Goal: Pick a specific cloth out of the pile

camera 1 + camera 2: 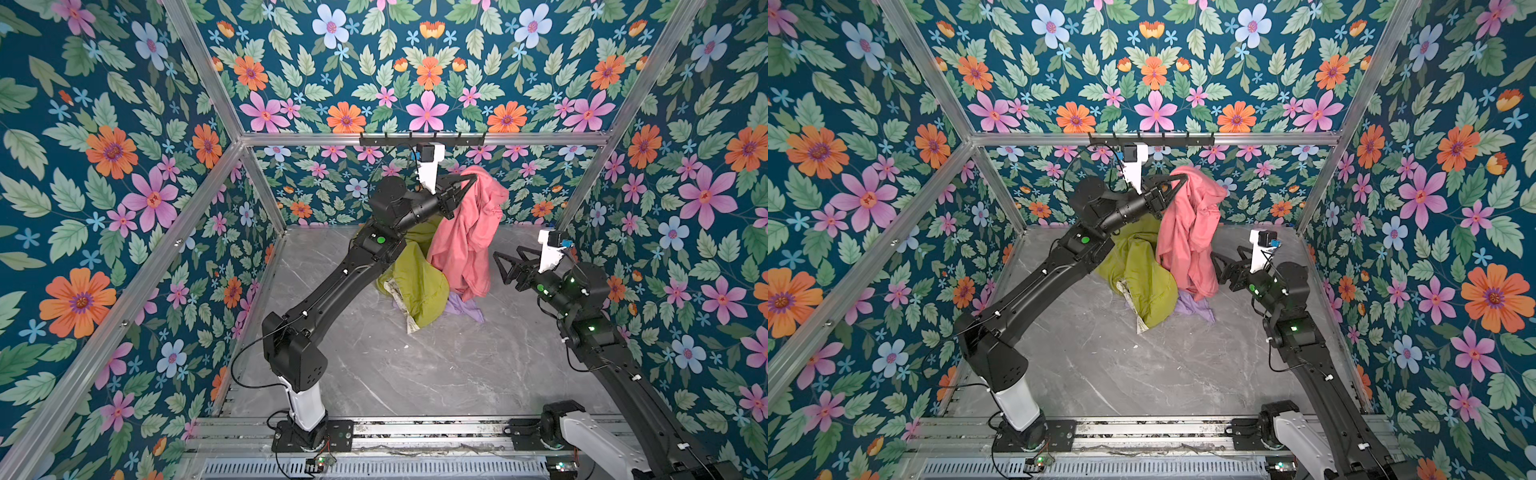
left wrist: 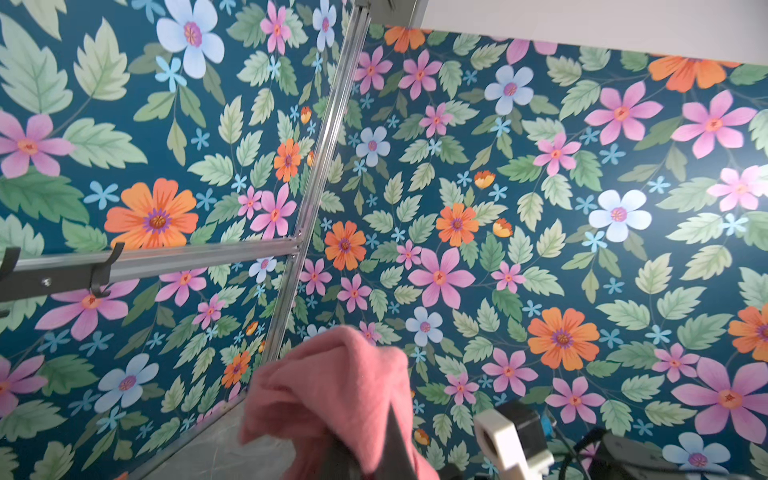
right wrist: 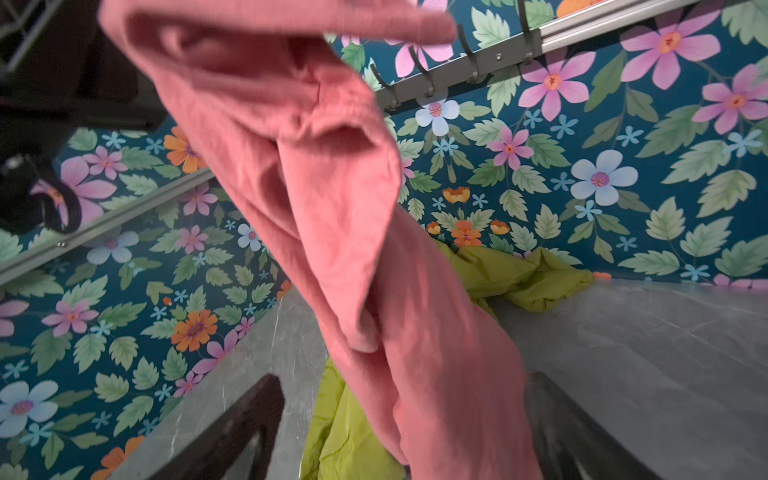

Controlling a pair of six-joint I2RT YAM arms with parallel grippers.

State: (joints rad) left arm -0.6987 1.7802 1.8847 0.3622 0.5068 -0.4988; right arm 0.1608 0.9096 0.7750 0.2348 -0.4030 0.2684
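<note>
The salmon-pink cloth (image 1: 469, 241) (image 1: 1192, 232) hangs high near the back wall. My left gripper (image 1: 473, 179) (image 1: 1182, 179) is shut on its top fold, and its lower end reaches down to the pile. In the left wrist view the cloth (image 2: 332, 382) wraps over the left gripper (image 2: 374, 453). The pile under it is an olive-green jacket (image 1: 415, 282) (image 1: 1142, 274) and a lilac garment (image 1: 463, 308) (image 1: 1192, 306). My right gripper (image 1: 507, 252) (image 1: 1225, 252) stands open just right of the hanging cloth. In the right wrist view the cloth (image 3: 332, 208) hangs between the right gripper's (image 3: 405, 419) spread fingers (image 3: 249, 415).
A black hook rail (image 1: 419, 139) runs along the back frame bar just above the left gripper. Flowered walls close in the back and both sides. The grey marble table (image 1: 415, 374) stretches in front of the pile. The green jacket (image 3: 532, 274) lies toward the back wall.
</note>
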